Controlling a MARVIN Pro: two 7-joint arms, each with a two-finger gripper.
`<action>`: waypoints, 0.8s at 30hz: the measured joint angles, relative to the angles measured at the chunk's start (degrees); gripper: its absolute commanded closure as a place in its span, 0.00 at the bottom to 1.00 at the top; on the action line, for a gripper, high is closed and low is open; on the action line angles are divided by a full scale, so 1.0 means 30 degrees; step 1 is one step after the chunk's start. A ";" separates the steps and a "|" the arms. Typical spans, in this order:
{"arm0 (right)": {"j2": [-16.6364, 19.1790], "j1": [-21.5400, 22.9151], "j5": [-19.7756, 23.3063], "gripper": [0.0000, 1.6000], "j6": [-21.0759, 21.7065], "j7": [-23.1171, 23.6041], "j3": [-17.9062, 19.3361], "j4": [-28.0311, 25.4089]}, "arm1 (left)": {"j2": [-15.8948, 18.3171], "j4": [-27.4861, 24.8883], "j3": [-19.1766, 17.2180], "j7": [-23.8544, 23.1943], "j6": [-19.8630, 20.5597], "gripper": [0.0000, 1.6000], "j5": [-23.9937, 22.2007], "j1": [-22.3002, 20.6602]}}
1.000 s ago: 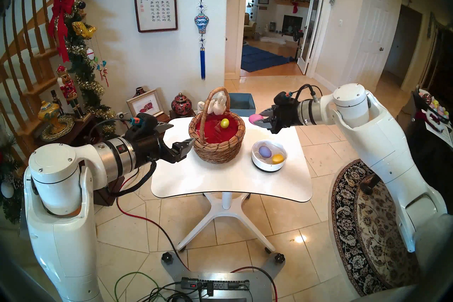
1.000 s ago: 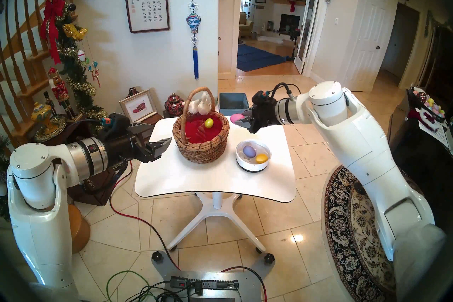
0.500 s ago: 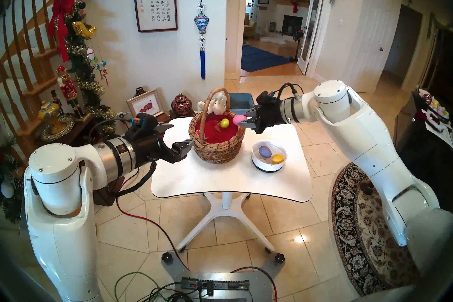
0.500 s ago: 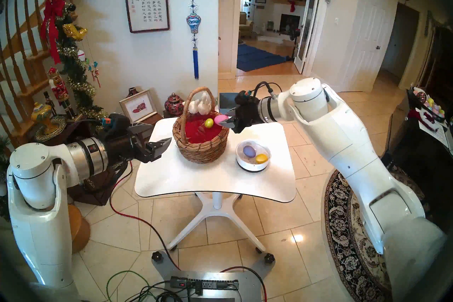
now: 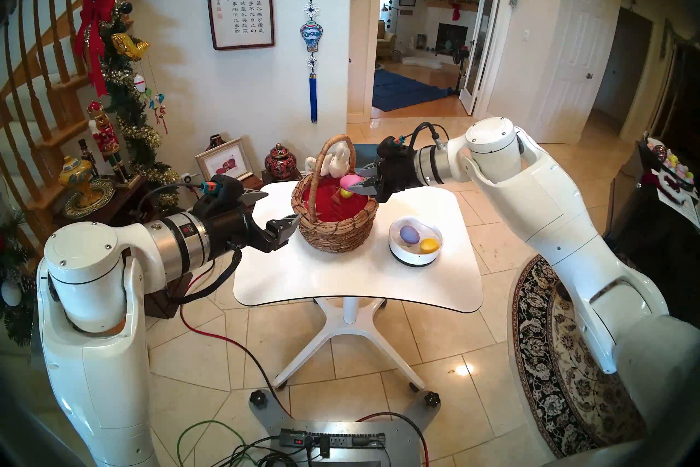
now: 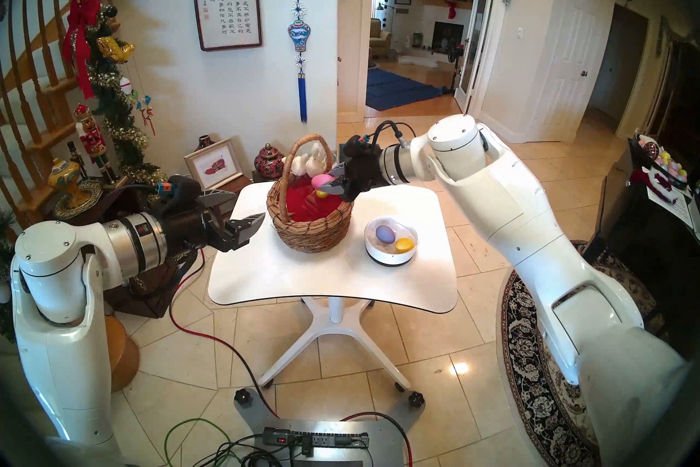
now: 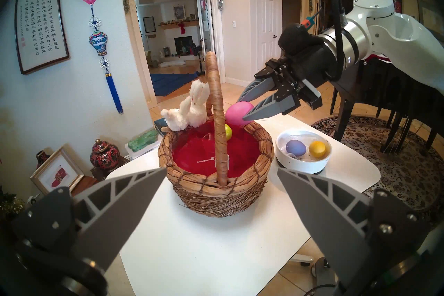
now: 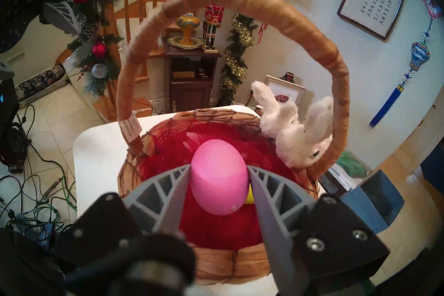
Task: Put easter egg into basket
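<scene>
Pink plastic egg (image 8: 219, 177) pinched between my right gripper (image 8: 218, 169) fingers, long axis pointing ahead, hanging above red lining of round brown wicker basket (image 8: 217, 266), inside rim. Drop lies straight below. My left gripper (image 7: 221, 175) spread, empty, near side.

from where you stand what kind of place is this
Most likely a home's entry hall decorated for the holidays: a wooden staircase wrapped in garland, a tiled floor, and a doorway to a living room with a fireplace.

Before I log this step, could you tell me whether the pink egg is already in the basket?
Not yet. The pink egg is clamped between the right gripper's fingers, held above the basket's red lining.
</scene>
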 measured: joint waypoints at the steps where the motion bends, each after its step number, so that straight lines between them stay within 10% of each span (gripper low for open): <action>1: -0.0044 0.0029 -0.0005 0.55 -0.0021 0.0013 -0.0023 0.0043 | 0.0000 0.0000 0.0000 0.0000 0.0000 0.00 0.0000 0.0000; 24: -0.1632 0.0309 0.0091 0.42 -0.1186 -0.0087 -0.0440 0.1112 | 0.0000 0.0000 0.0001 0.0001 0.0000 0.00 0.0000 0.0000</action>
